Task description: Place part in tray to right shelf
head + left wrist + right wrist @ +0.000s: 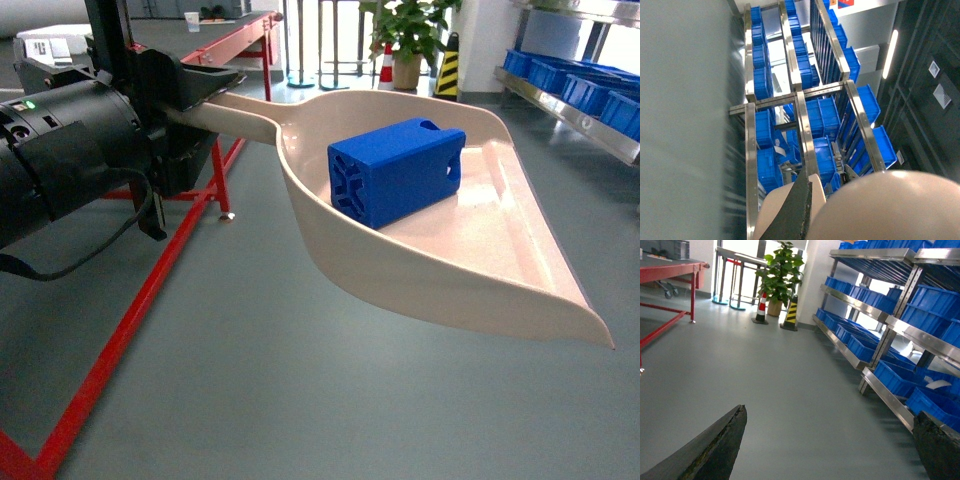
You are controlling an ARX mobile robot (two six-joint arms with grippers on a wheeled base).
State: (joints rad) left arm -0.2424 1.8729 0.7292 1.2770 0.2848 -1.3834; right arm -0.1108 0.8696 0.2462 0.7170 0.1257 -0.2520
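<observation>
Your right shelf (890, 325), a steel rack loaded with blue bins (867, 347), stands off to the right, well apart from the tray (480, 270). The tray hangs above the grey floor (250, 380), its handle clenched in your left end effector (205, 90). The blue part (395, 170) lies inside the tray's bowl. Your right end effector (830, 445) is released, fingers (715, 450) spread wide over bare floor.
</observation>
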